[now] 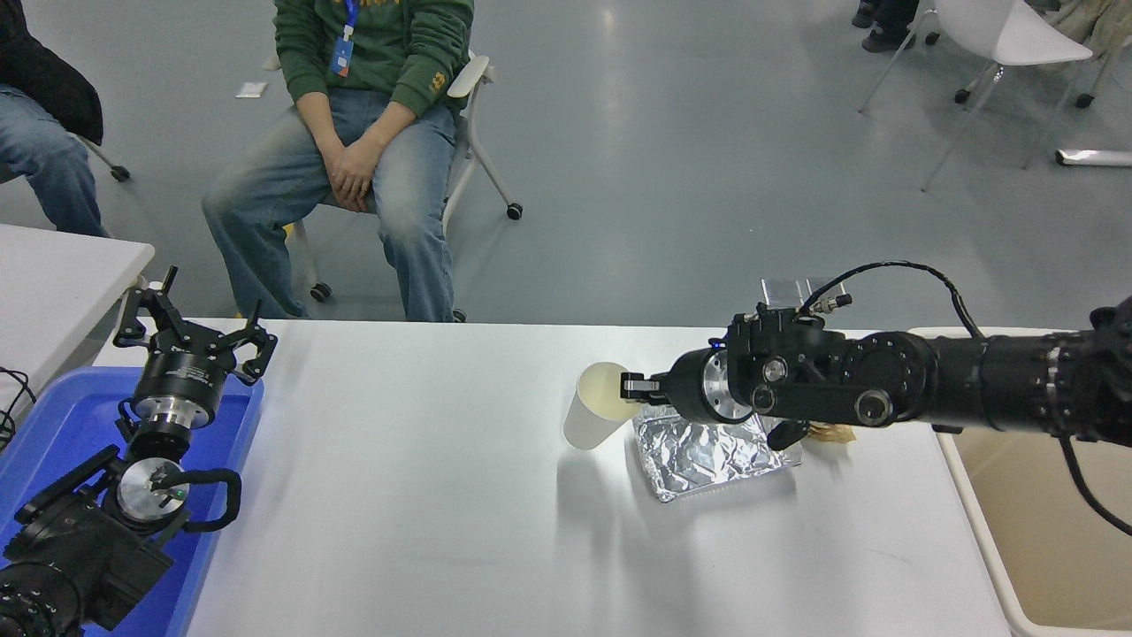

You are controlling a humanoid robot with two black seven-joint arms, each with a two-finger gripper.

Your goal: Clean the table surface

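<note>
The white table surface fills the lower middle of the head view. My right gripper comes in from the right and is shut on the rim of a white paper cup, holding it tilted just above the table. A crumpled foil tray lies under the right wrist, with a brown scrap at its right end. My left gripper is parked at the lower left over the blue tray, fingers spread open and empty.
A blue plastic tray sits at the left edge. A beige bin stands off the table's right end. A smaller white table is at the far left. A person sits beyond the far edge.
</note>
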